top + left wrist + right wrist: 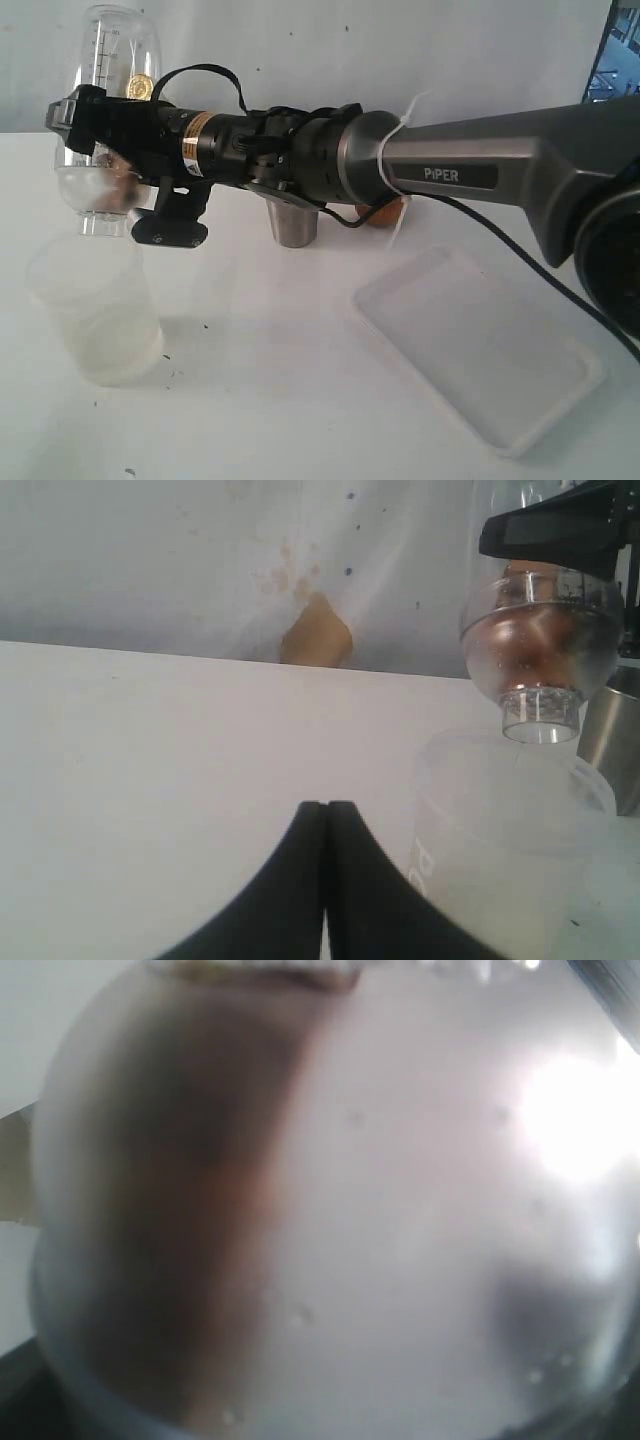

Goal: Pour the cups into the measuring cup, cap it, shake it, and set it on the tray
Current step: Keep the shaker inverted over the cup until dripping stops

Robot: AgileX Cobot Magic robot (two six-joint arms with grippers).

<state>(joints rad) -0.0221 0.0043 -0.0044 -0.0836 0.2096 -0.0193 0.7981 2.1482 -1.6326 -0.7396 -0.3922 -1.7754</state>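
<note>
My right gripper reaches across to the far left and is shut on the measuring cup, holding it upside down in the air. Its domed cap points down, with brown contents gathered inside the dome. In the left wrist view the inverted measuring cup hangs just above a frosted cup. It fills the right wrist view as a blur. The steel tumbler stands behind the arm. The wooden cup peeks out beside it. The white tray lies at the right. My left gripper is shut and empty, low over the table.
A wide frosted plastic cup stands directly under the held cup's neck, and it is close beside my left gripper's fingers. The right arm's long body spans the table's middle. A black cable hangs from it toward the tray.
</note>
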